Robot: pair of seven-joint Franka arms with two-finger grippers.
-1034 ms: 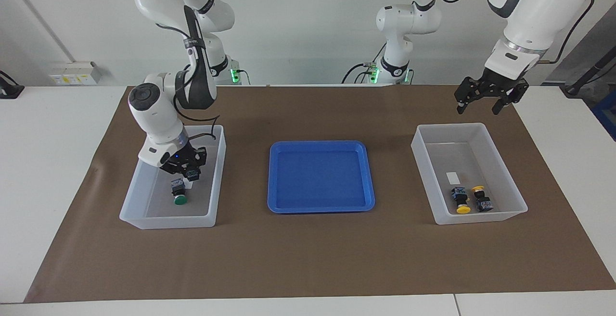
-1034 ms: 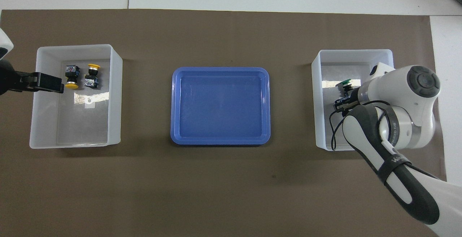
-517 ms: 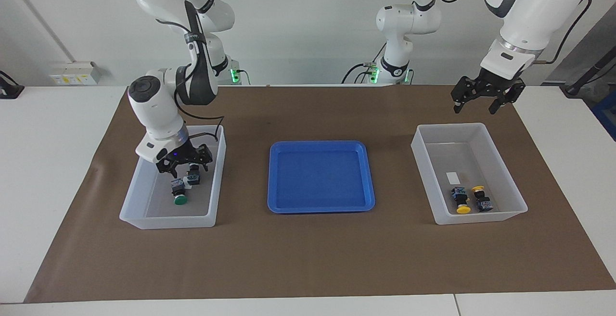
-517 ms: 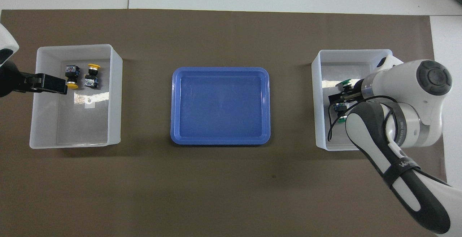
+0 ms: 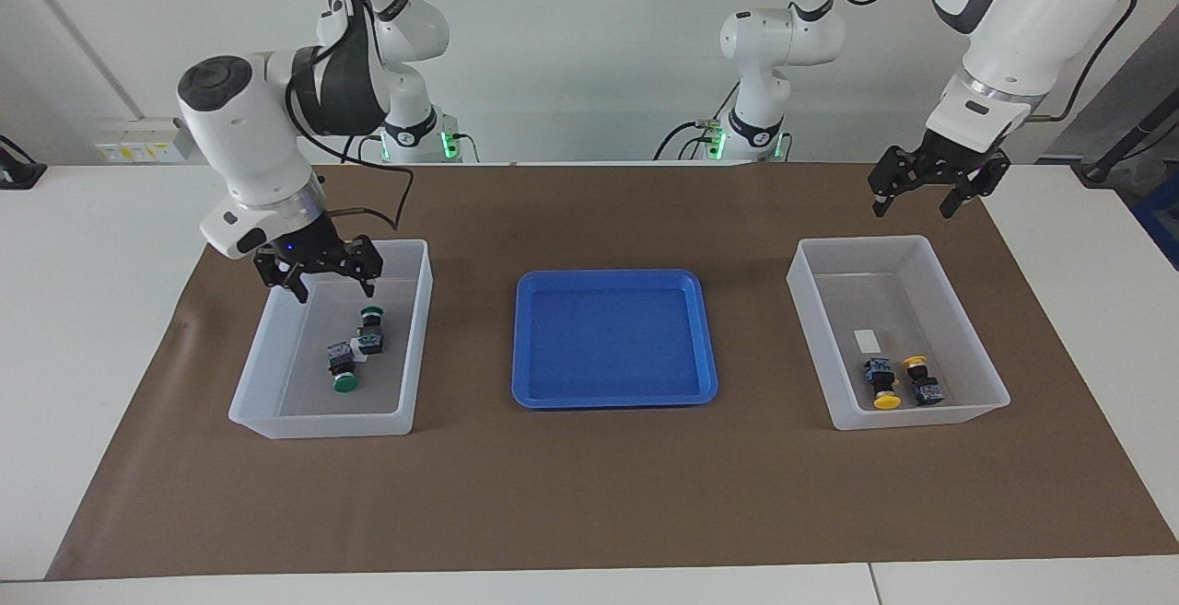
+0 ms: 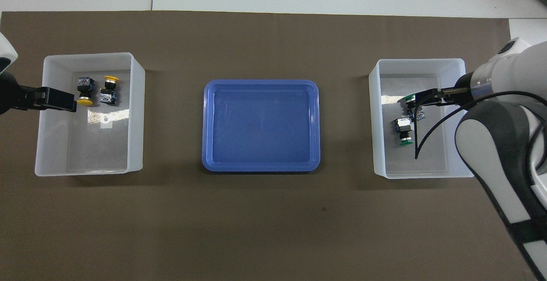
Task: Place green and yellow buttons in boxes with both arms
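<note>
Right gripper (image 5: 321, 275): fingers apart, empty, over the translucent white plastic box (image 5: 413, 347) at the right arm's end.
Green-capped black push-buttons (image 5: 357, 354): both lie in that box, touching.
Yellow-capped black push-buttons (image 5: 901, 382): both in the matching white box (image 5: 969, 310).
Left gripper (image 5: 930, 191): fingers apart, waiting.
Blue plastic tray (image 5: 610, 281): holds nothing.
Advice: lift straight up, clear of the rim.

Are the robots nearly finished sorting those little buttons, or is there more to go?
It looks finished. Both green buttons lie in one white box, both yellow buttons in the other white box. The blue tray holds nothing. The right end effector and left end effector are open, holding nothing.
</note>
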